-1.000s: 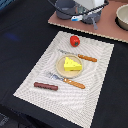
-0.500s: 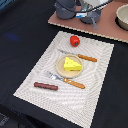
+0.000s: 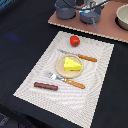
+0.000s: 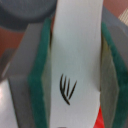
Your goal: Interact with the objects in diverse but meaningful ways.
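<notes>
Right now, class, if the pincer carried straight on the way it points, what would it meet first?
Probably the brown board beneath it: the pincer points down over it, gripping a white piece, which would touch first. Depth is unclear.

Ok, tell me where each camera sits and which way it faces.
Exterior view: off the arm, raised, looking down across the placemat with the yellow cheese wedge on the round tan plate; the end effector shows at the far edge.
Wrist view: on the wrist, looking along the end effector, whose green-padded fingers flank a white piece.
Shared: only the end effector.
</notes>
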Controlling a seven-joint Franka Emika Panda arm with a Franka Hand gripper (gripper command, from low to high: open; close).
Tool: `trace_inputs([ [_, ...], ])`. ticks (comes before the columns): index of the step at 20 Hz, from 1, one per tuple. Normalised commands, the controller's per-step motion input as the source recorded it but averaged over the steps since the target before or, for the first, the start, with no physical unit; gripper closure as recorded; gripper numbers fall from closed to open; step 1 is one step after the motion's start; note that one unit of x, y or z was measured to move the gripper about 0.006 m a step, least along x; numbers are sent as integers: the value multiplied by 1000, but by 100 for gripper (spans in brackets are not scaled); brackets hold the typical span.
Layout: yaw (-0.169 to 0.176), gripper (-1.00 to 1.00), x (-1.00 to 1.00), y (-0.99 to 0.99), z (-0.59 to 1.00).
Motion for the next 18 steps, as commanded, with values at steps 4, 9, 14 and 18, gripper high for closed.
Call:
trace_inputs([
  [4,0,100,644,742,435],
  [9,-1,100,635,690,305],
  [14,0,100,505,459,79],
  [18,0,100,462,369,7],
])
